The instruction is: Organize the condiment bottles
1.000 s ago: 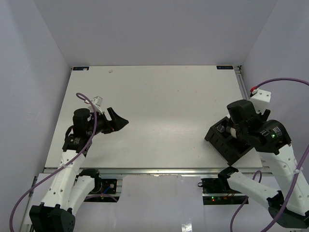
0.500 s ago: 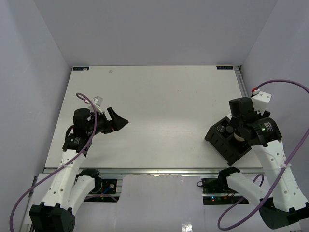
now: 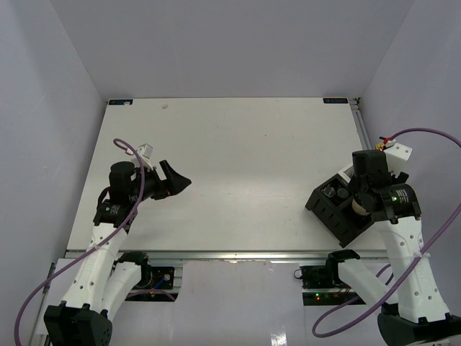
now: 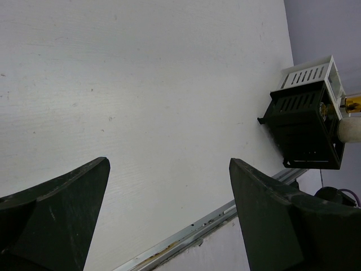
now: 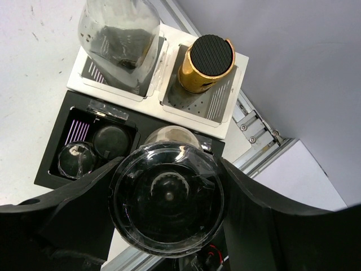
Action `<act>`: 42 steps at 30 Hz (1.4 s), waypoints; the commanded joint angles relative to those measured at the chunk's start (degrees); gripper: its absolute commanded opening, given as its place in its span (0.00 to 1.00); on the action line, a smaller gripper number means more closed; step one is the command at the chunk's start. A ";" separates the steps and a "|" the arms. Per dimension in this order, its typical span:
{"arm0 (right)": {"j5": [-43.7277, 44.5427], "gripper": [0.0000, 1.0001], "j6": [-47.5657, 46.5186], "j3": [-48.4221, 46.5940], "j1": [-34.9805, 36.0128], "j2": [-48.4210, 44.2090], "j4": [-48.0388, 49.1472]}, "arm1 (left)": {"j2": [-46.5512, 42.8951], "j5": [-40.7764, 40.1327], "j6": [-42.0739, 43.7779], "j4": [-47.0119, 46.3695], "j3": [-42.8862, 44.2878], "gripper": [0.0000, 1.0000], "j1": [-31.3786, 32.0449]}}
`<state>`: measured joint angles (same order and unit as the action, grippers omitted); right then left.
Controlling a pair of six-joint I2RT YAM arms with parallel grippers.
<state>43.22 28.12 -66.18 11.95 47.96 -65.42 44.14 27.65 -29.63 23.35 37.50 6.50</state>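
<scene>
Currently the right end effector (image 5: 166, 203), jaws partly closed, grips the clear round glass bottle (image 5: 167, 186), seen end-on, above the black rack (image 5: 53, 148); the left end effector (image 4: 168, 169) is wide open, empty.

Honestly, nothing here is readable. There are two small blue stickers (image 3: 119, 101) (image 3: 333, 101) at the far corners of the white counter (image 3: 238, 144), but they're way too tiny in the top view to make out any lettering. The gold-bodied bottle with the ribbed black cap (image 5: 206, 63) only shows from above in the right wrist view, so no print is visible on it. No brands, numbers or signs anywhere else that I can make out.
</scene>
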 commanded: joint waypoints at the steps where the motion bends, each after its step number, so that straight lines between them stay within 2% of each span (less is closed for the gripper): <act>1: -0.09 0.08 0.81 1.47 -0.93 -1.75 4.19 | -0.41 -0.37 -0.26 0.05 -0.06 0.98 0.27; 13: -2.67 0.08 5.76 4.74 -1.05 -2.98 3.60 | -0.44 -1.78 -0.68 1.13 0.27 0.98 0.78; 22: -2.59 0.08 6.46 1.00 -1.05 -2.44 0.28 | -0.26 -3.07 -1.15 1.35 0.08 0.98 0.99; 42: -5.06 0.08 7.57 -1.15 -1.05 -2.08 -2.35 | 0.78 -4.53 -1.31 1.53 -0.23 0.98 2.38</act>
<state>38.15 34.22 -63.99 10.94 45.83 -69.54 45.58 24.18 -30.70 24.97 37.41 8.49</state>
